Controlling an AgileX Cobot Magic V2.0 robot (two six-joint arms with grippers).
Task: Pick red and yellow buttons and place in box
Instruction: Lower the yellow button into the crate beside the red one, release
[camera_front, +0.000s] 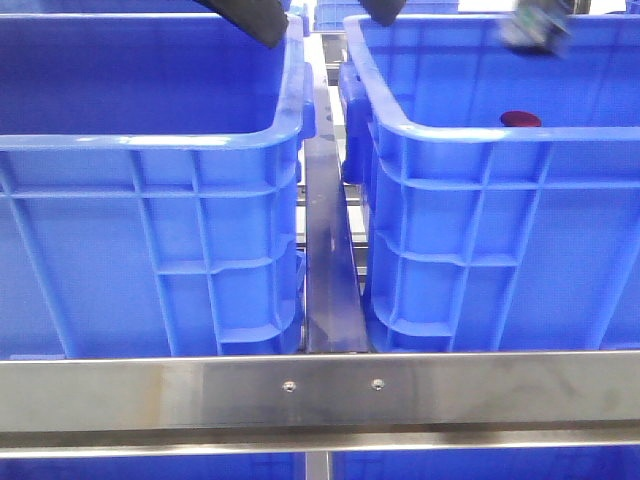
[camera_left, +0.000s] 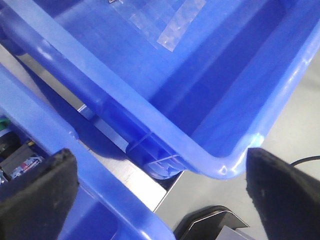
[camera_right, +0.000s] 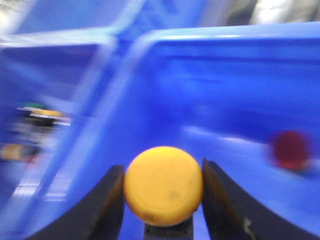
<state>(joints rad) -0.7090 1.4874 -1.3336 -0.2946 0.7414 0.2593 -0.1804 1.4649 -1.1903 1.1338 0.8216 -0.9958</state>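
My right gripper is shut on a round yellow button, held above the inside of the right blue crate, the box. A dark-red button lies on that crate's floor; it also shows in the front view just behind the box's front rim. In the front view the right gripper is a blur above the box. My left gripper is wide open and empty, over the gap beside a crate corner; in the front view it hangs over the gap between the two crates.
A steel rail runs across the front, and a narrow metal strip lies between the two crates. Another crate with small dark parts sits beside the left gripper. Clear tape is stuck on a crate floor.
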